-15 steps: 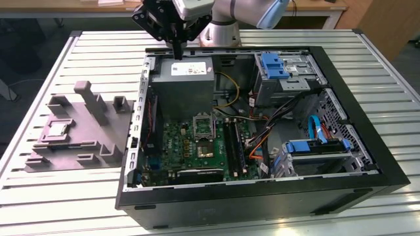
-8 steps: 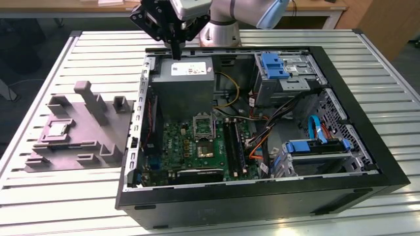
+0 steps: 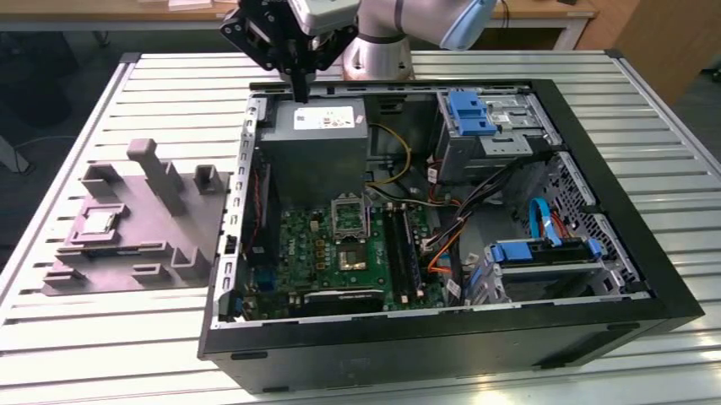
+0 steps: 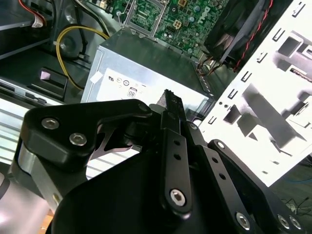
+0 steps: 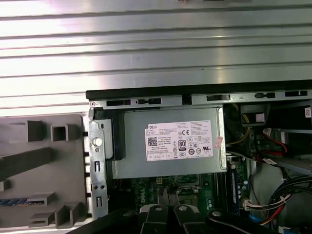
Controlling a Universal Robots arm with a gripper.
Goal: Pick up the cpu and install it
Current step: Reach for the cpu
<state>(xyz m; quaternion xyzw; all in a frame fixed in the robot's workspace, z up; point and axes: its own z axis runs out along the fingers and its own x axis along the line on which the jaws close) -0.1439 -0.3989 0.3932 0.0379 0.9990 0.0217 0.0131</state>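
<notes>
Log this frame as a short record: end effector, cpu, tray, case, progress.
end effector: shut, empty, above the power supply
cpu: lying flat in the tray, apart from the end effector
tray: on the table, at the exterior view's left of the case
case: open, motherboard exposed
progress: cpu not yet picked up

The arm (image 3: 394, 29) bends down from the top of the exterior view, its black gripper (image 3: 300, 93) pointing straight downward with its fingers (image 4: 173, 105) pressed together.
</notes>
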